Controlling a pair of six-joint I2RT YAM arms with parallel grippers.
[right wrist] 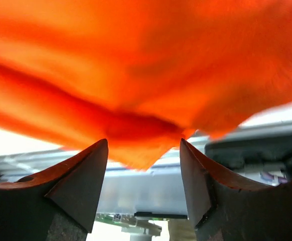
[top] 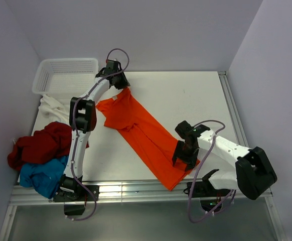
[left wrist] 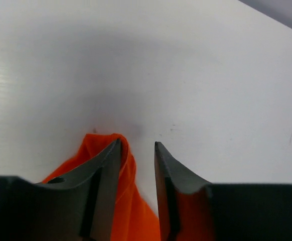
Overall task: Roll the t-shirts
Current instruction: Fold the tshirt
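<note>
My right gripper (right wrist: 143, 142), jaws loose, sits at the near-right hem of the shirt (top: 147, 134); it runs diagonally far-left to my left gripper (left wrist: 137, 144), also released.

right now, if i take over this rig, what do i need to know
Left gripper: open at the collar end of the orange t-shirt, with cloth beside one finger, not clamped.
Right gripper: open at the shirt's near end by the front edge of the table, with cloth drooping at its fingertips, not pinched.
Orange t-shirt: lies as a long, narrow diagonal strip, not rolled.
Dark red t-shirt, blue t-shirt and white t-shirt: heaped at the table's left side near the white basket, unrolled.
Done: strip laid out.
Left: roll it, then the other three.
</note>
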